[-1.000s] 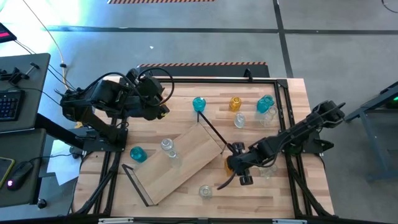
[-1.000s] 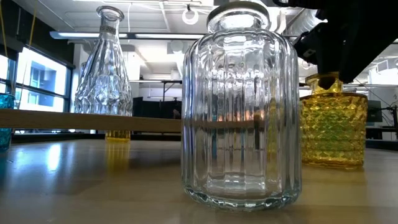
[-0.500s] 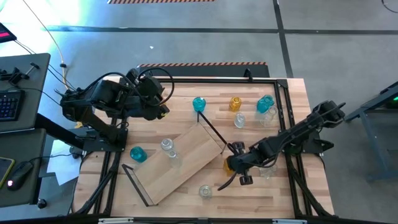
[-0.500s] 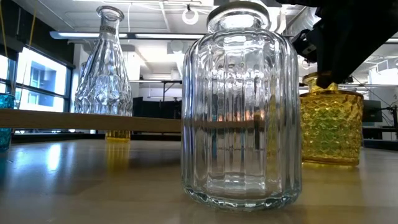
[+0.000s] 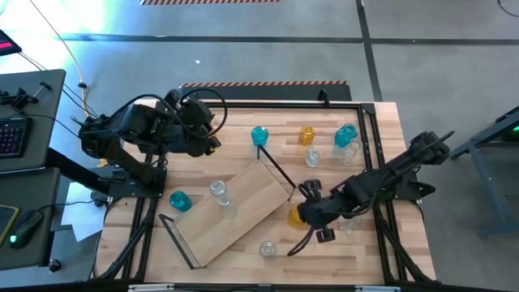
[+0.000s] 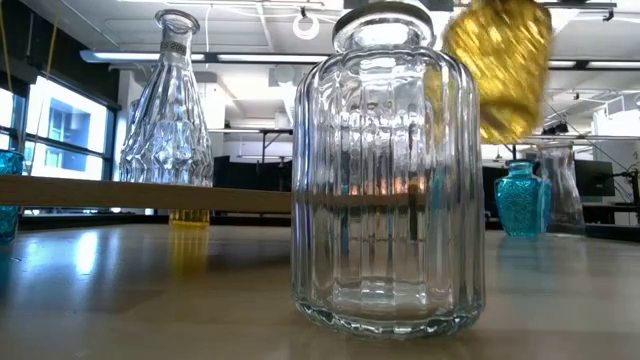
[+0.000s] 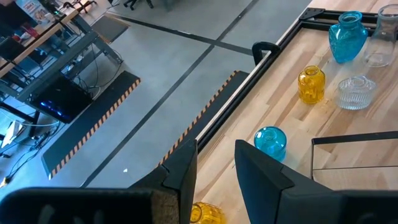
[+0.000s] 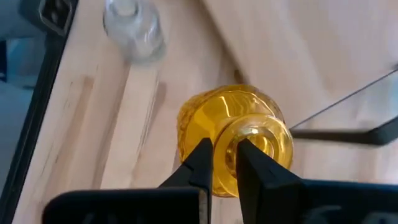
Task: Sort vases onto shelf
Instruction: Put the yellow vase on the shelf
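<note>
Near the shelf's right end, the right gripper [image 5: 304, 217] is closed on the rim of an amber vase [image 5: 295, 216], one finger inside the mouth and one outside, as the right wrist view shows [image 8: 225, 163]; the low view shows that vase [image 6: 497, 68] lifted clear of the tabletop and tilted. On the table's far left corner the left gripper [image 5: 212, 143] waits, its fingers [image 7: 181, 171] a little apart with nothing between them.

Across the table's middle the shelf [image 5: 235, 212] lies slantwise, a long light-wood board with a black wire frame at each end; one clear bottle-shaped vase [image 5: 217, 190] shows over its left part, and whether it stands on the board cannot be told from above.

Counted from the high view, teal vases number three: one [image 5: 259, 135] at the far side beside the shelf's upper end, one [image 5: 346, 133] towards the far right corner, one [image 5: 179, 199] at the left off the board. Amber vases number three: the gripped one, another [image 5: 306, 134] at the far side and one by the left gripper. Clear vases seen plainly number four: the bottle-shaped one, one [image 5: 312, 157] just nearer than the far amber vase, one [image 5: 353, 148] beside the right-hand teal vase, and a ribbed jar [image 5: 268, 249] at the near edge.
</note>
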Controlling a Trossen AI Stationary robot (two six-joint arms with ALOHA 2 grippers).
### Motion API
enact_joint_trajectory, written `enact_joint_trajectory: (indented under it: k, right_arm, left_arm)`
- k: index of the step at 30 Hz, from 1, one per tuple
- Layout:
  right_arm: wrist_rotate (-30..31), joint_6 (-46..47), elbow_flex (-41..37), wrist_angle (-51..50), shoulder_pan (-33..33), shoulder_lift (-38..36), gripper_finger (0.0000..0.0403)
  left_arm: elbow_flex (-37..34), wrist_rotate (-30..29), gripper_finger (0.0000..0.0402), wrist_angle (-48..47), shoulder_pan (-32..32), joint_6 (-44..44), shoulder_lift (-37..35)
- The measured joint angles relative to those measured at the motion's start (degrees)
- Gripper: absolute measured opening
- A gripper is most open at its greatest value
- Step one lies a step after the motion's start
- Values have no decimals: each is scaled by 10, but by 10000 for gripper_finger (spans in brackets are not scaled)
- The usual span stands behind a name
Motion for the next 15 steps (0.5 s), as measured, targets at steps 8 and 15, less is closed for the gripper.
enact_joint_trajectory:
  k: [8,15]
  right_arm:
    - [33,-87,71,4,-23,-1,19]
    - [27,-141,73,44,-73,0,19]
  left_arm:
    - [0,0,102,0,0,0,0]
    - [0,2,102,0,0,-1,0]
